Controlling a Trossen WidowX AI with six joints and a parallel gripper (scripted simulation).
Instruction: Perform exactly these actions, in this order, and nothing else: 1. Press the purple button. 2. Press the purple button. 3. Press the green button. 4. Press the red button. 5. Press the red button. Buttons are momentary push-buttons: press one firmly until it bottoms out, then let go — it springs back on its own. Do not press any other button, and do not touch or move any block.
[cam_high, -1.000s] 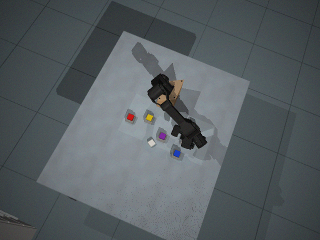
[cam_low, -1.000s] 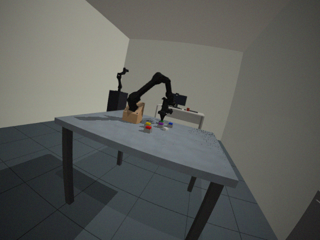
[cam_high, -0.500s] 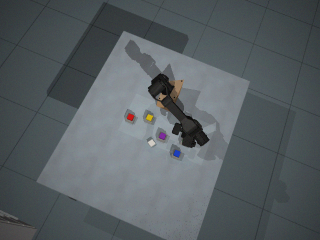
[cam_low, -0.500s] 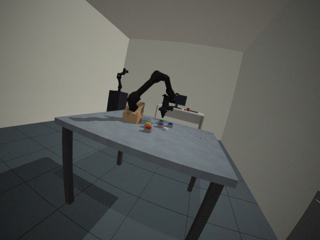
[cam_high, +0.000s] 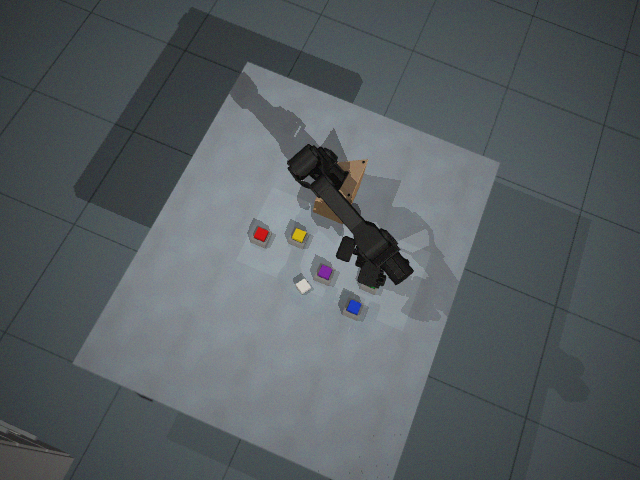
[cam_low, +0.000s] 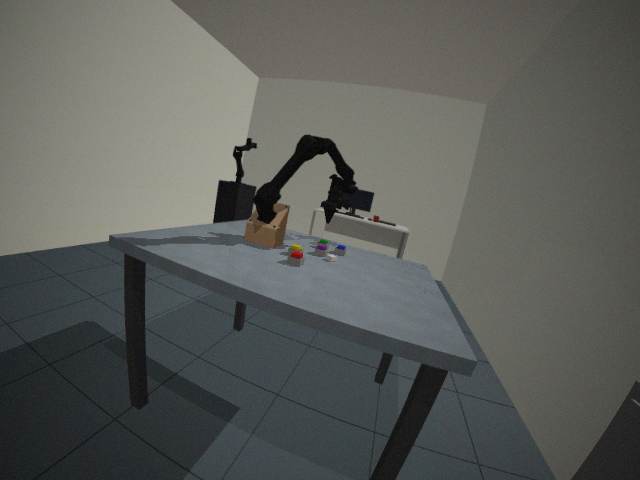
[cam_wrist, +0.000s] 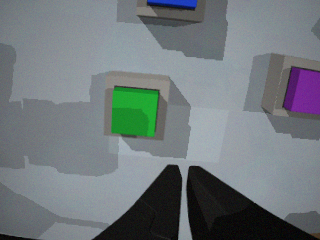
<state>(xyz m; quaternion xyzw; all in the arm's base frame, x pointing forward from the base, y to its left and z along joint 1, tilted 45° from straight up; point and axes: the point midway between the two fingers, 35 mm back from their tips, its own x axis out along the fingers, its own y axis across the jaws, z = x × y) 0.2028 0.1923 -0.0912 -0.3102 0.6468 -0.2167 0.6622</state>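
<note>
My gripper (cam_wrist: 181, 176) (cam_low: 328, 221) is shut and empty, pointing down high above the table, near the green button. The green button (cam_wrist: 134, 112) (cam_low: 323, 241) stands up in its grey housing, clear of the fingertips; the arm hides most of it in the top view. The purple button (cam_high: 325, 272) (cam_low: 322, 248) (cam_wrist: 306, 92) is raised in its housing, at the right edge of the wrist view. The red button (cam_high: 261, 234) (cam_low: 296, 255) is raised too, farthest from the gripper, and out of the wrist view.
The yellow button (cam_high: 298, 235) (cam_low: 296, 247) stands between the red button and the arm's wooden base (cam_high: 355, 178) (cam_low: 264, 235). The blue button (cam_high: 354, 307) (cam_low: 341, 248) (cam_wrist: 172, 3) is beside the green one. A white block (cam_high: 303, 286) (cam_low: 331, 257) lies near the purple button.
</note>
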